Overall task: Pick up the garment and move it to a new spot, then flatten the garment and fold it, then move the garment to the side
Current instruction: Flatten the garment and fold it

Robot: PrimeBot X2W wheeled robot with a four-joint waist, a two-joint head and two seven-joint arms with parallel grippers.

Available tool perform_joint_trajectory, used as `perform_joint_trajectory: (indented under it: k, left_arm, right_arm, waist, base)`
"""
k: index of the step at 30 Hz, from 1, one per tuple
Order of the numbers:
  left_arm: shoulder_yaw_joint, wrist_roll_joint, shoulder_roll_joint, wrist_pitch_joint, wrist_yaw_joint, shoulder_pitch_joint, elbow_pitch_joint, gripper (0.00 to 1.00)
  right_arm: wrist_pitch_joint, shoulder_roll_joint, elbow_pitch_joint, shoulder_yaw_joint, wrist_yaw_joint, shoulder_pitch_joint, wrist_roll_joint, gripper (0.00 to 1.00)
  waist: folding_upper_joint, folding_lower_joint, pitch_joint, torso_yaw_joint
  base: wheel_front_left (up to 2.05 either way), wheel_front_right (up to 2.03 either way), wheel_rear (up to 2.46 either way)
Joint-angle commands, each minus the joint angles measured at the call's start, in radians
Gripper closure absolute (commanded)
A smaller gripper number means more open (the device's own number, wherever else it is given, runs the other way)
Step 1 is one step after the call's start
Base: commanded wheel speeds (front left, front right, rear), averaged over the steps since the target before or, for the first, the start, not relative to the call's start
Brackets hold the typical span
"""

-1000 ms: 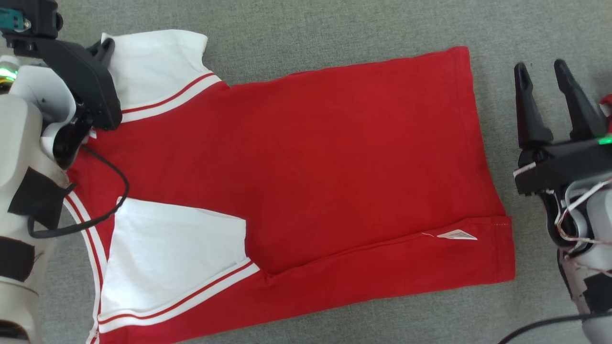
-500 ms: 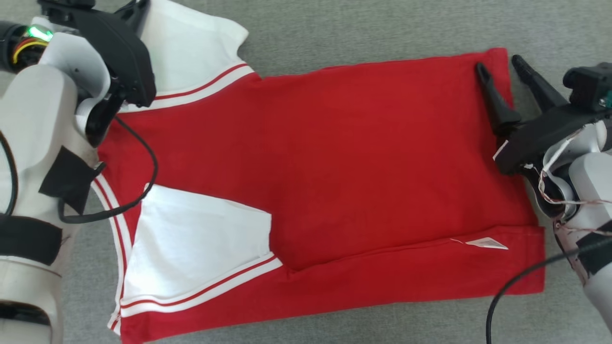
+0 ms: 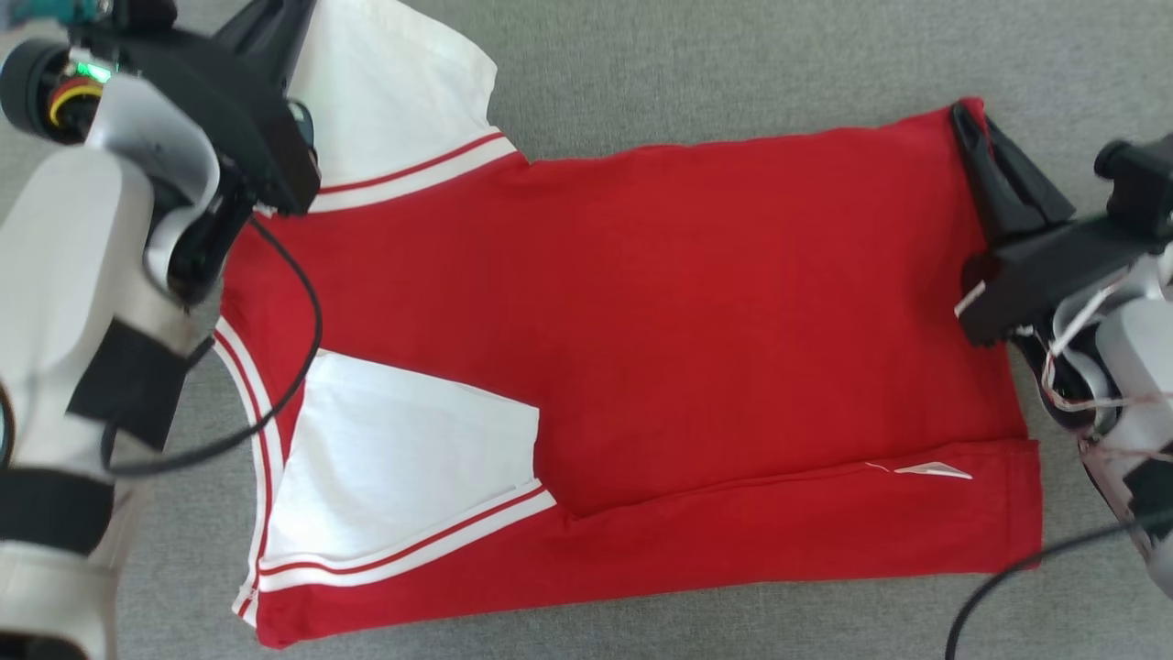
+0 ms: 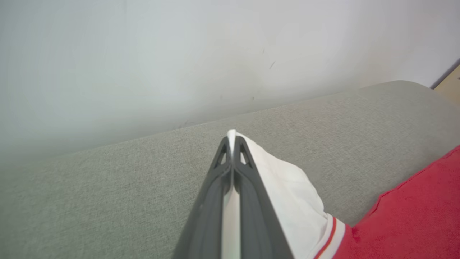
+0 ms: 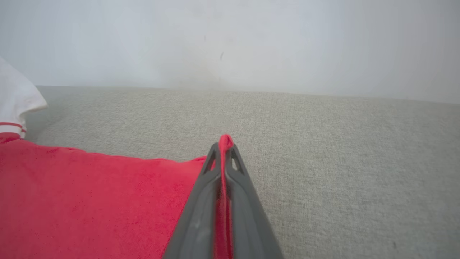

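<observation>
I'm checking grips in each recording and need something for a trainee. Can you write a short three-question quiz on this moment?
1. True or false: the right gripper is shut on the red hem of the shirt.
2. Which part does the left gripper hold? A) white sleeve B) collar C) label
3. Fill in: the shirt lies on a ____ fabric surface.

Key: 1 true; 2 A; 3 grey.

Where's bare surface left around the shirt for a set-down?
Bare grey surface beyond the far edge of the shirt, between the white sleeve and the right pincer. A narrower strip runs along the near folded edge. Crowded: both ends, where the left pincer and right pincer grip cloth.
</observation>
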Motion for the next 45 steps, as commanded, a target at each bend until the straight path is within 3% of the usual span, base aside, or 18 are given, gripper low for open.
perform_joint_trajectory:
  k: [1, 12, 15, 20, 24, 31, 45]
  left_arm:
    - [0.007, -0.010, 0.017, -0.011, 0.002, 0.038, -0.041, 1.00]
    - [0.077, -0.090, 0.104, -0.012, 0.092, 0.384, -0.515, 1.00]
    - [0.109, -0.123, 0.134, -0.016, 0.133, 0.527, -0.682, 1.00]
    - [0.136, -0.158, 0.155, -0.024, 0.171, 0.695, -0.834, 1.00]
    - [0.166, -0.196, 0.155, -0.051, 0.198, 0.821, -0.934, 1.00]
    - [0.183, -0.228, 0.141, -0.098, 0.235, 1.036, -1.031, 1.00]
    - [0.152, -0.312, 0.088, -0.149, 0.222, 1.225, -0.971, 1.00]
  right_arm:
    - [-0.016, -0.017, -0.024, 0.009, -0.001, 0.026, -0.009, 1.00]
    - [-0.062, -0.135, -0.253, 0.015, -0.001, 0.210, -0.100, 1.00]
    - [-0.070, -0.184, -0.317, 0.013, -0.001, 0.267, -0.142, 1.00]
    - [-0.078, -0.207, -0.346, -0.010, -0.001, 0.322, -0.211, 1.00]
    - [-0.079, -0.183, -0.352, -0.049, -0.001, 0.364, -0.246, 1.00]
    - [-0.078, -0.148, -0.386, -0.120, -0.001, 0.460, -0.235, 1.00]
    - [-0.078, -0.099, -0.419, -0.202, -0.001, 0.660, -0.107, 1.00]
  waist:
    - [-0.0001, 0.0000, -0.025, 0.001]
    - [-0.0001, 0.0000, -0.081, 0.018]
    - [-0.0001, 0.0000, -0.092, 0.021]
    - [-0.0001, 0.0000, -0.109, 0.022]
    - [-0.0001, 0.0000, -0.122, 0.023]
    - [-0.0001, 0.0000, -0.141, 0.031]
    - [-0.0001, 0.0000, -0.157, 0.037]
  base:
    - [0.00, 0.00, 0.00]
    - [0.00, 0.00, 0.00]
    - [0.00, 0.00, 0.00]
    - [0.00, 0.00, 0.00]
    - [0.00, 0.00, 0.00]
    - [0.00, 0.00, 0.00]
    - [0.00, 0.00, 0.00]
